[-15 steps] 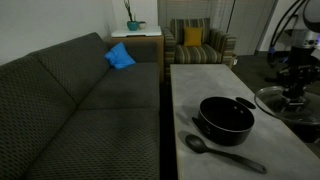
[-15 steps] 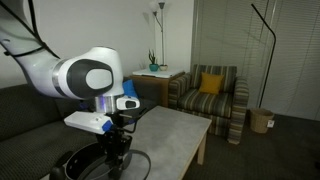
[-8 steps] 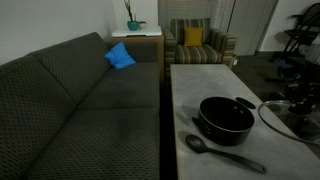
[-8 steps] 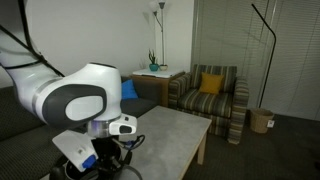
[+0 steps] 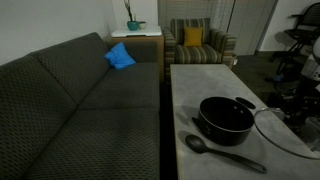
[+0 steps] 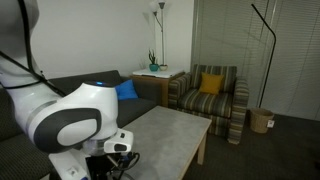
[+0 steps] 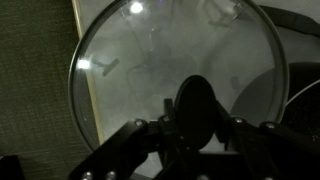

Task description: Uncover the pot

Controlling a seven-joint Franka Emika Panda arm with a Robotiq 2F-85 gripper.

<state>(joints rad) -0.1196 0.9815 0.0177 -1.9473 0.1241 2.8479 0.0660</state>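
The wide black pot [image 5: 226, 118] stands open on the pale marble table [image 5: 200, 85], with its inside showing. My gripper [image 5: 300, 108] is to the right of the pot, shut on the dark knob [image 7: 205, 100] of the round glass lid [image 5: 274, 130]. It holds the lid beside the pot, low over the table's right edge. In the wrist view the gripper [image 7: 200, 128] clamps the knob from both sides and the glass lid [image 7: 150, 60] fills the picture. In an exterior view the arm [image 6: 70, 125] hides the pot and lid.
A long black plastic spoon [image 5: 225, 152] lies on the table in front of the pot. A dark sofa [image 5: 80, 100] runs along the table's left side, with a blue cushion [image 5: 120, 56]. A striped armchair [image 5: 198, 42] stands beyond the table.
The lid has moved lower at the pot's right side, toward the table edge. The arm has swung down and nearer the camera in the exterior view.
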